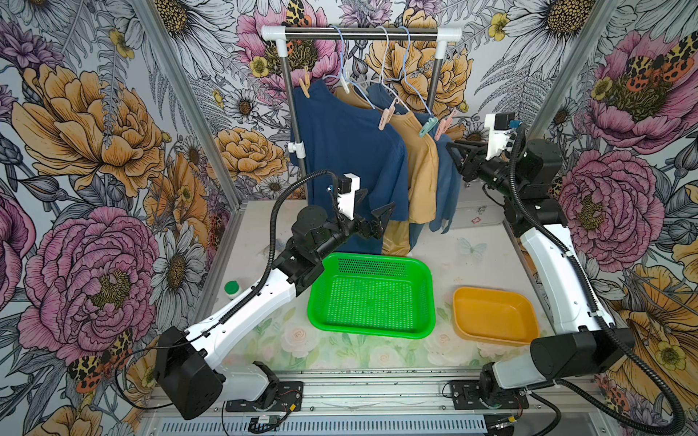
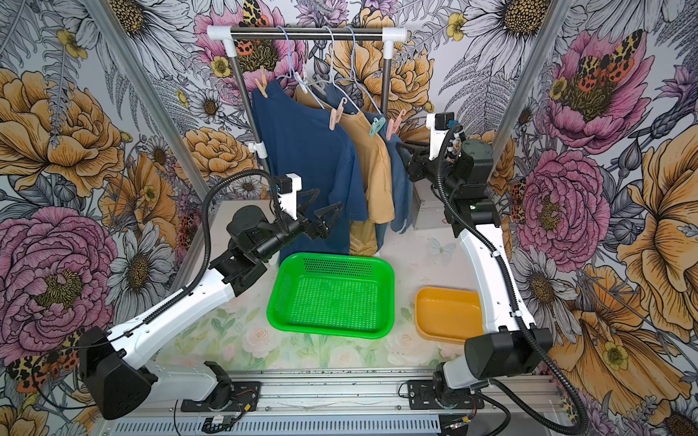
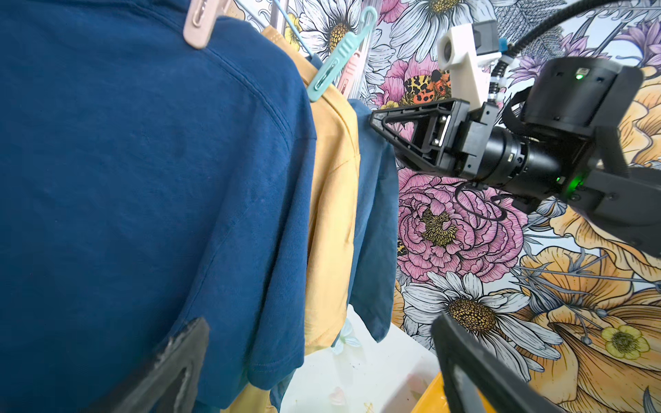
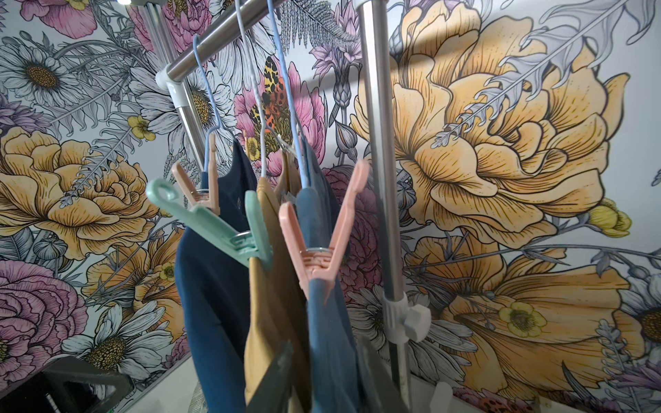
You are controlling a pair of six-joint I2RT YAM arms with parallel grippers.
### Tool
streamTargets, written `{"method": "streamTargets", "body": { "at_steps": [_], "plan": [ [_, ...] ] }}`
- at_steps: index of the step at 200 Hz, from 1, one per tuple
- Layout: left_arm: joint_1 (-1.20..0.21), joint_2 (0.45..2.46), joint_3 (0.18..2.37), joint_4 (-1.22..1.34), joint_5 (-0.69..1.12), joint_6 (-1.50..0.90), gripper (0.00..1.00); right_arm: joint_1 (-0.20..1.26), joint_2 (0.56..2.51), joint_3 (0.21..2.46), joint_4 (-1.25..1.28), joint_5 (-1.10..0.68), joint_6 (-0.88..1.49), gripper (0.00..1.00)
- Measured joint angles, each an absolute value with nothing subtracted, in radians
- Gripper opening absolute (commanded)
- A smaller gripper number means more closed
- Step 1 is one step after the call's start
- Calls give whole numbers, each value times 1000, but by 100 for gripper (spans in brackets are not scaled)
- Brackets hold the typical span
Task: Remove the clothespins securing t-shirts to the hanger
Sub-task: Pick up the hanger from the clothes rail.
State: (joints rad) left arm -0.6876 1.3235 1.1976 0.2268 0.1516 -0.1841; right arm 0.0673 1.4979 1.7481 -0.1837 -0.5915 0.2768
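L gripper [image 1: 374,205] spread wide, idle by front navy t-shirt [image 1: 347,151]; R gripper [image 1: 453,148], jaws partly open, sits just below pink clothespin [image 1: 442,126] upper-centre-right, prob. lining up to pinch it off.

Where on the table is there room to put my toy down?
The biggest bare patch of table lies behind the orange tub, between the hanging t-shirts and the right arm. A strip runs along the front edge, before the green basket. Only a thin gap splits basket and tub. Under the shirts it is crowded.
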Motion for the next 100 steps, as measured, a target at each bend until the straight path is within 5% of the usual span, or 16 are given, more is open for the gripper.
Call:
{"method": "streamTargets", "body": {
  "at_steps": [30, 70, 100],
  "plan": [
    [-725, 1356, 1212, 226, 151, -178, 99, 83, 1532, 1768, -184, -593, 277, 25],
    [-751, 1383, 1248, 225, 151, -176, 99, 98, 1552, 1778, -184, -594, 268, 1],
    [-751, 1385, 1271, 229, 151, -173, 99, 112, 1551, 1781, -184, -593, 249, 0]
  ]
}}
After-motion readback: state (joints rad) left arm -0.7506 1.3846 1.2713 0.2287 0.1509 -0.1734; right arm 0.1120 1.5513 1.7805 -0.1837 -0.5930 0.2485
